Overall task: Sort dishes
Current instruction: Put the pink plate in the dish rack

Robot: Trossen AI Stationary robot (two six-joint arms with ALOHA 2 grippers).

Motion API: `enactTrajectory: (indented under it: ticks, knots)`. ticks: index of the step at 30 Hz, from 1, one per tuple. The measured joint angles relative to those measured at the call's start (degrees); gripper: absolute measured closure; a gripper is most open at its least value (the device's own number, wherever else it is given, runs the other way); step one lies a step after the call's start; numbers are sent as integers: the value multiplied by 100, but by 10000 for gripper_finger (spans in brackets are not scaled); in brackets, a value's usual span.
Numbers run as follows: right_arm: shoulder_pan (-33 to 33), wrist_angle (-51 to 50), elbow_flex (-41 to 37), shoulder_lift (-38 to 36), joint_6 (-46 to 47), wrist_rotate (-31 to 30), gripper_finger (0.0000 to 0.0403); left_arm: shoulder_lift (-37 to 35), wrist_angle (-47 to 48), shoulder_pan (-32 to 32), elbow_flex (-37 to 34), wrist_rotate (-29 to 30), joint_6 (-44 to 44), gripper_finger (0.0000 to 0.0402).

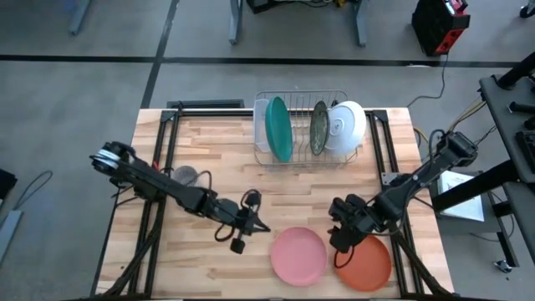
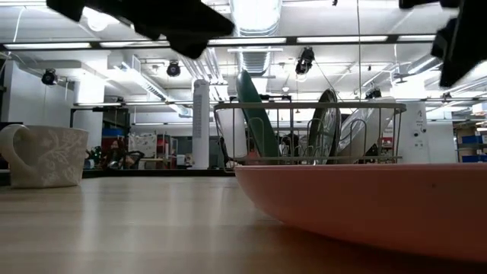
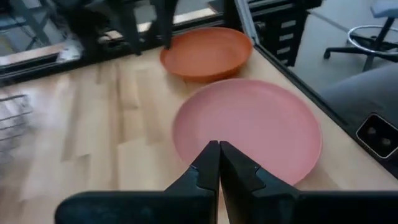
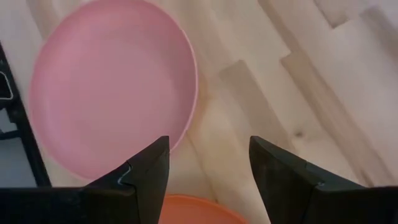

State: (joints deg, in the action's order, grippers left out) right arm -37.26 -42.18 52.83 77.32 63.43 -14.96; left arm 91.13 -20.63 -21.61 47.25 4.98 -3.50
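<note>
The left gripper [image 1: 244, 230] hovers with its fingers pressed shut on nothing, at about 9 o'clock from the pink plate [image 1: 298, 255], which lies flat near the table's [image 1: 209, 150] front edge. The right gripper [image 1: 341, 237] hangs with fingers spread apart above the orange-red plate [image 1: 368, 263], just beside the pink one at 3 o'clock. At 12 o'clock, the teal plate [image 1: 278, 127], dark green plate [image 1: 318, 128] and white bowl [image 1: 347, 125] stand in the wire rack [image 1: 261, 155]. A grey mug [image 1: 185, 176] sits at 10 o'clock

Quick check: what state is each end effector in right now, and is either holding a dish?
Left end effector: closed, holding nothing, beside the pink plate.
Right end effector: open, empty, over the orange plate.
</note>
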Motion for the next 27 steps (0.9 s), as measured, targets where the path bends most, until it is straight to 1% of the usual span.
enactTrajectory:
  ticks: [3,8,11,16,19,27]
  knots:
    - [15,454,-343,0,-3,81,194,540,-399,-174,20,-52,1,401]
    - [66,1224,-836,0,89,178,198,1440,-378,-369,446,-73,107,402]
    - [124,1647,-1034,9,98,198,198,1847,-345,-375,765,-340,188,401]
    - [205,2115,-1233,11,81,201,194,2145,-341,-225,957,-1038,616,402]
    - [208,2279,-1308,11,59,198,197,2262,-331,-199,936,-1070,821,401]
    - [243,2659,-1551,13,84,153,194,2538,-338,-198,919,-1019,810,401]
